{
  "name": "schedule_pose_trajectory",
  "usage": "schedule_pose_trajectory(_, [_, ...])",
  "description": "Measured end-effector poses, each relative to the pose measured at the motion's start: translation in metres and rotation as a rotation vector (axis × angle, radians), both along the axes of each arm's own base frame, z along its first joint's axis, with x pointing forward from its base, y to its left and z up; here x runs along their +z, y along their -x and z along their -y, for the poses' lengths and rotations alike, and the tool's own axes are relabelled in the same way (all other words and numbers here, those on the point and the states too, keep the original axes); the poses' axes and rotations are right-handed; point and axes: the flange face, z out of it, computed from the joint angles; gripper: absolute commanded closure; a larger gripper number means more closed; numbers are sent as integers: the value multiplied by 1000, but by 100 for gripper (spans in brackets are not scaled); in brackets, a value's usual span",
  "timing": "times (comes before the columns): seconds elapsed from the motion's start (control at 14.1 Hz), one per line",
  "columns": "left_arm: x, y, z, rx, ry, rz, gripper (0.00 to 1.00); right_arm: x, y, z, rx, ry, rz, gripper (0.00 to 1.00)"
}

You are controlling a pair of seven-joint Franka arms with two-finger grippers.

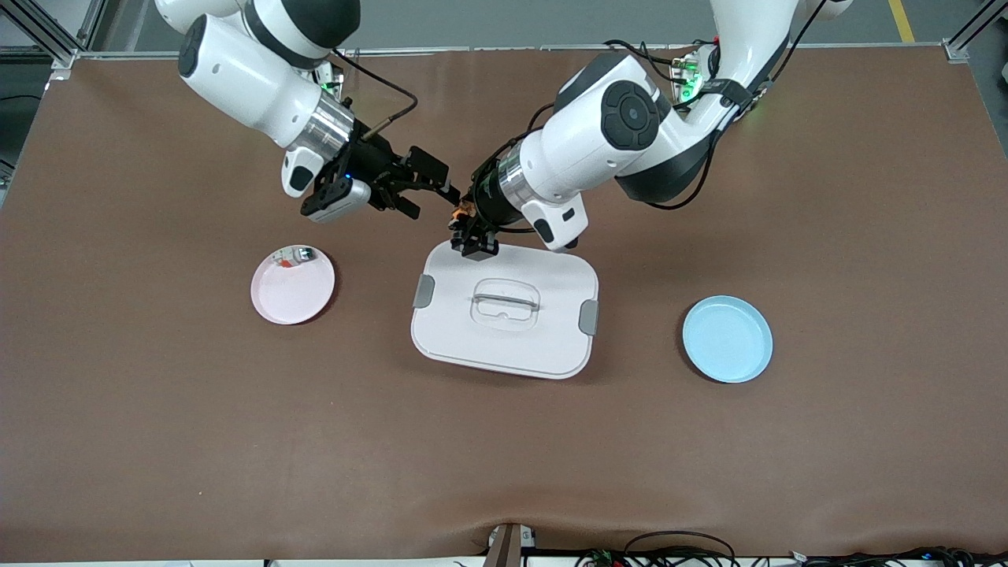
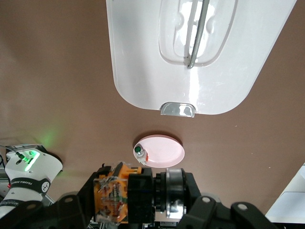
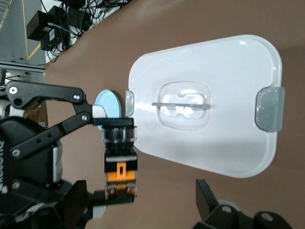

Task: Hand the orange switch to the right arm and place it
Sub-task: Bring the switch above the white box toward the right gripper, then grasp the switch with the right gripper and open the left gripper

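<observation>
left gripper (image 1: 465,224) | clenched on orange switch (image 1: 463,211), over white lid (image 1: 504,346) edge | right gripper (image 1: 429,193) | released, level, alongside switch

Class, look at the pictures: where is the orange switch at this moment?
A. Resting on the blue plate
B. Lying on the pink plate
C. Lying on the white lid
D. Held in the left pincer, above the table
D: the left pincer is shut on the orange switch, holding it up by the white lid's edge nearest the arms' bases, while the open right pincer sits close beside it.
</observation>
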Motion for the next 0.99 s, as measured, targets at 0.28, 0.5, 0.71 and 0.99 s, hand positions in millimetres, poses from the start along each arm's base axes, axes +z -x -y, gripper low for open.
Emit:
schedule_pose_trajectory(0.28, [0, 3, 3, -5, 0, 0, 100, -14, -7, -16, -20, -25, -7, 0])
schedule_pose_trajectory(0.5, [0, 3, 3, -5, 0, 1, 100, -18, -11, -24, -29, -41, -15, 46])
schedule_pose_trajectory(0.71, [0, 2, 3, -5, 0, 1, 100, -20, -11, -26, -31, -44, -24, 100])
schedule_pose_trajectory(0.99, [-1, 3, 4, -7, 0, -2, 93, -18, -9, -30, -66, -66, -60, 100])
